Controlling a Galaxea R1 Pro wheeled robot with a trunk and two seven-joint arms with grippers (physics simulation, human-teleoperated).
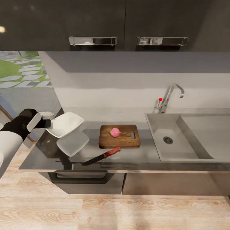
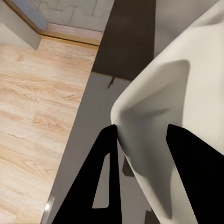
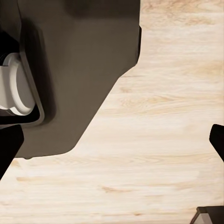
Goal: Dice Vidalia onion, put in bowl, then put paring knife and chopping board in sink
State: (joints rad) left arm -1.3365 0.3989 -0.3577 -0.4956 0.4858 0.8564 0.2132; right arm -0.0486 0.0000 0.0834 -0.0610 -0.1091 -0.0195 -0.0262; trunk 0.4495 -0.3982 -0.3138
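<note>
The Vidalia onion (image 1: 115,132), a small pinkish-red lump, lies on the brown chopping board (image 1: 119,136) at the middle of the countertop (image 1: 137,156). In front of the board lies the paring knife (image 1: 101,156), red handle to the right and dark blade pointing left. My left gripper (image 1: 48,123) is shut on the rim of the white bowl (image 1: 67,124) and holds it tilted above the countertop's left end, with its reflection below. In the left wrist view the bowl (image 2: 177,93) sits between the black fingers (image 2: 105,154). My right gripper (image 3: 112,144) hangs open over the wood floor.
The steel sink (image 1: 172,137) with a chrome tap (image 1: 169,97) is set into the worktop on the right. Black upper cabinets (image 1: 92,41) with chrome handles hang above. The counter ends at the left near my arm, and the robot's dark base (image 3: 74,70) is below.
</note>
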